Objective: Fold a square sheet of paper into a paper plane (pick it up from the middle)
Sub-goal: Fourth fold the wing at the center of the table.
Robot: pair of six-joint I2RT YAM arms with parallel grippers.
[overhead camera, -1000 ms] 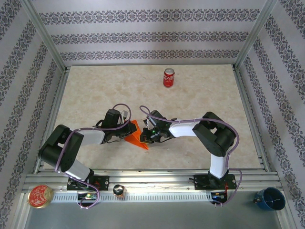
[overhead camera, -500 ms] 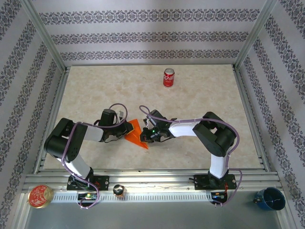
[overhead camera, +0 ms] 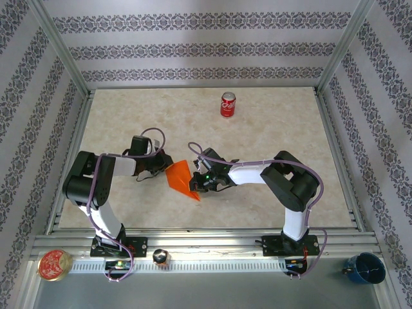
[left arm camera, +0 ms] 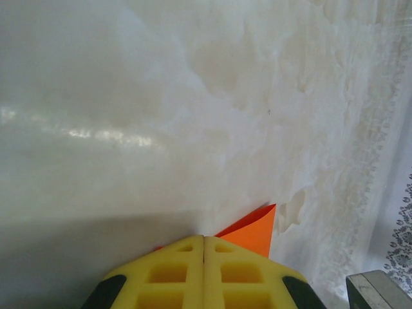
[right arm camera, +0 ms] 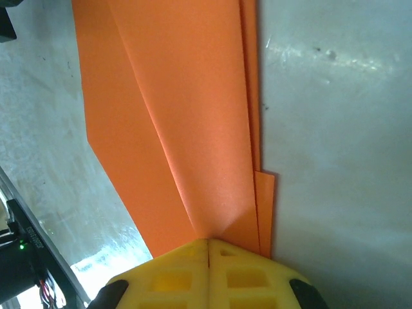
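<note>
Front rail: nearest you, a round tin (overhead camera: 54, 264) sits at the left end and a blue cup (overhead camera: 364, 268) at the right end, both off the table (overhead camera: 277, 129).
Left gripper: your left gripper (left arm camera: 204, 239) is clenched, its yellow fingers pressed flat together. It sits low over the table at the left edge of the paper (overhead camera: 179, 175). An orange corner pokes out just past the tips. You cannot tell whether it pinches that corner or only rests against it.
Right gripper: your right gripper (right arm camera: 208, 243) is clamped on the paper's right side. The creases run straight into its closed tips.
Paper: bright orange and partly folded, with layered edges and long diagonal creases. It lies on the table in the near middle, between your two grippers, one point aimed toward the front rail.
Can: a red soda can (overhead camera: 228, 104) stands upright, well apart from the paper, toward the back of the table.
Walls: patterned paper in grey bands closes the back and both sides.
</note>
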